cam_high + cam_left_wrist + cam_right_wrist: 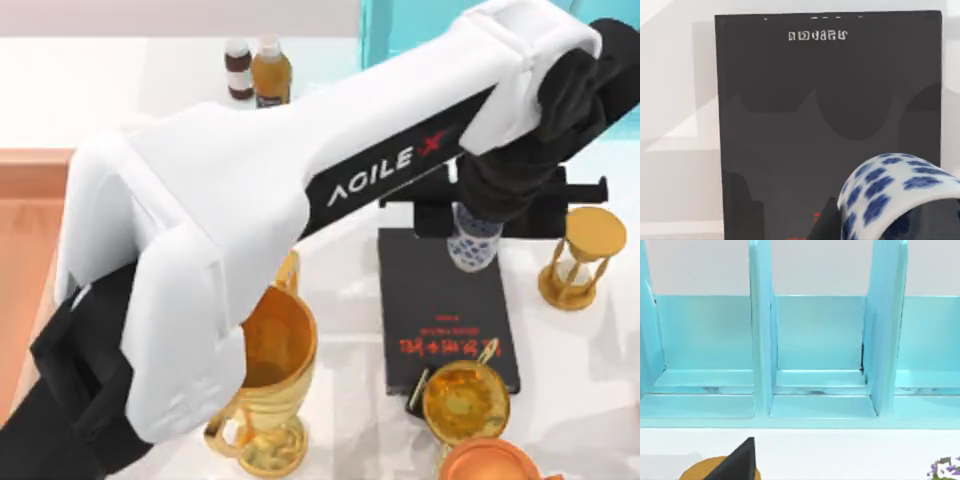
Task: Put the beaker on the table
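The beaker (472, 248), a small white cup with blue flowers, hangs over the far end of the black book (440, 300). My left gripper (476, 230) is shut on it, and the arm reaches across the table (345, 320) from the near left. In the left wrist view the beaker (890, 190) sits close to the camera above the book's cover (815, 100), with white table (675, 100) beside it. My right gripper (737, 462) is a dark wedge facing the turquoise shelf.
A large gold goblet (270, 370) stands left of the book. A small gold cup (465, 400) and a copper cup (495, 462) sit at its near end. A gold hourglass (580, 255) stands at the right, two bottles (255, 70) at the back, near a turquoise shelf (815, 340).
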